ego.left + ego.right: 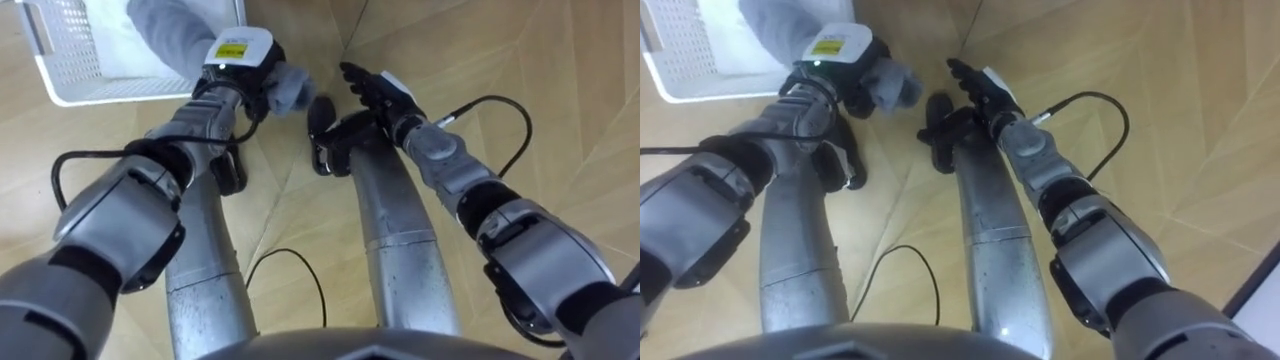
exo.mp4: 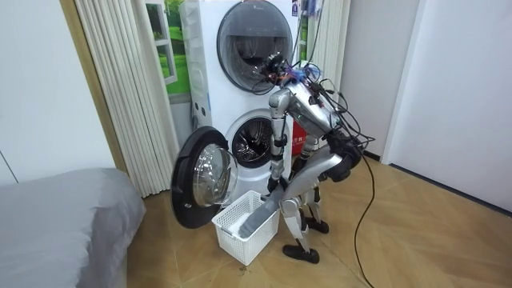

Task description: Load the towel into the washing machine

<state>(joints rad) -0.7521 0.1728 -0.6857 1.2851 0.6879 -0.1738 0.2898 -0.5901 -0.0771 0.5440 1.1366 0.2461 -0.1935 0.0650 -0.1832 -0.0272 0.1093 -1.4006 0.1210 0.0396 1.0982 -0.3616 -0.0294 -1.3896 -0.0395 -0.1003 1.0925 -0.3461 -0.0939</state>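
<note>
Towel (image 1: 168, 32): plain grey, soft and thick-looking, no pattern made out. It is seen in the upper left of the left eye view as a rumpled band. The band runs from inside the white lattice basket (image 1: 70, 50), over the near rim, and down to the left robot hand (image 1: 240, 75).

Left robot hand: closed round the towel, fingers curled into the cloth. A bunched grey end is seen sticking out past the fingers toward the frame's centre. The other end of the cloth is left lying in the basket.

Right robot hand (image 1: 375, 88): noted at upper centre, just right of the bunched end and apart from it. Its fingers are held out nearly straight and nothing is held. The wooden floor (image 1: 560, 80) is seen beneath both hands.

Room view: the robot is seen bent forward at the waist, standing on the floor just right of the basket, in front of the washing machine (image 2: 256, 144). The round door (image 2: 202, 180) is swung open toward the room view's left, and the drum is exposed. The towel is seen there as a grey strip rising out of the basket's right side toward the robot, outside the machine. A second machine (image 2: 254, 36) is stacked above, its door closed. A grey bed (image 2: 64, 216) is noted at lower left.
</note>
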